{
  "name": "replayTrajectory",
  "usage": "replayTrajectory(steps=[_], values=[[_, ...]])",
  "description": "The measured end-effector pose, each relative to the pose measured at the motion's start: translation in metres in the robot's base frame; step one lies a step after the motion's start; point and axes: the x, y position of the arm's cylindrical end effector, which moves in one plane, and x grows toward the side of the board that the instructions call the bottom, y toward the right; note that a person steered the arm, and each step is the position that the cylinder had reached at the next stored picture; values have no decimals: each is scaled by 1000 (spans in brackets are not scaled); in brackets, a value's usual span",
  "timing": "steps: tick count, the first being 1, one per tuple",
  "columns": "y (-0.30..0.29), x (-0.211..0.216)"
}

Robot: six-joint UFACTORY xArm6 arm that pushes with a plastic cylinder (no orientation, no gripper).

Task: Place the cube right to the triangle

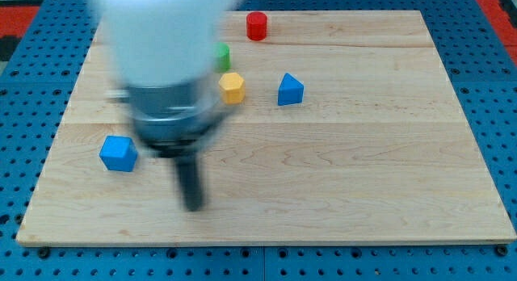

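A blue cube (119,153) lies at the left of the wooden board (339,168). A blue triangle block (290,90) lies right of the board's middle, toward the view's top. My tip (193,205) is the lower end of the dark rod, blurred, below and to the right of the blue cube and well left and below the triangle. It touches no block.
A yellow hexagonal block (232,87) lies just left of the triangle. A green block (222,56) is partly hidden behind the arm. A red cylinder (257,26) stands near the board's top edge. A blue pegboard (485,55) surrounds the board.
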Motion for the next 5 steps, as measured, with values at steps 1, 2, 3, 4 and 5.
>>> replayTrajectory(steps=[1, 2, 3, 4, 5], values=[[-137, -17], [-123, -50], [-53, -52], [13, -52], [-43, -53]])
